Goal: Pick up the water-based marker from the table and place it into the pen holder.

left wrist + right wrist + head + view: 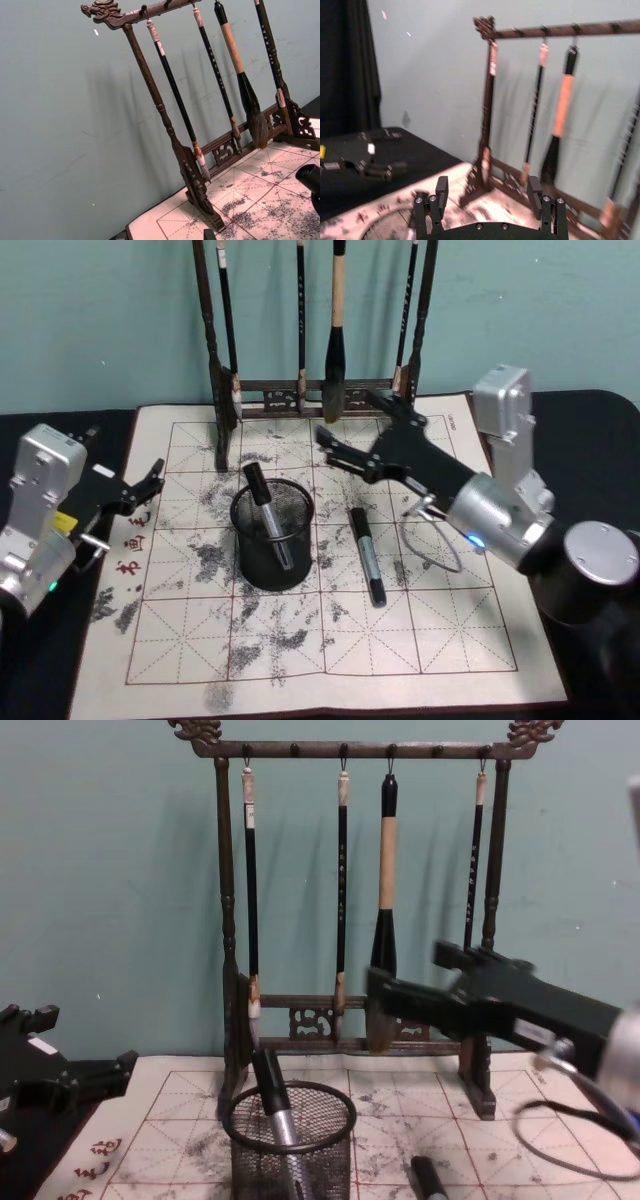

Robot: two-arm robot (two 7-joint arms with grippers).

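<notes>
A black wire-mesh pen holder (272,550) stands mid-mat on the table (590,430), and a black and silver marker (264,510) leans inside it. A second black marker (367,555) lies flat on the mat just right of the holder. My right gripper (362,432) hovers open and holds nothing, above the mat behind and to the right of the holder, near the rack's base. In the chest view the right gripper (410,975) hangs to the right of the holder (290,1145) and the leaning marker (272,1098). Its fingers (441,192) stand wide apart. My left gripper (150,480) rests open at the mat's left edge.
A tall dark wooden brush rack (310,400) with several hanging brushes stands at the back of the mat, close behind the right gripper; it also shows as the rack (190,165). The cream mat (300,650) has bare room in front of the holder.
</notes>
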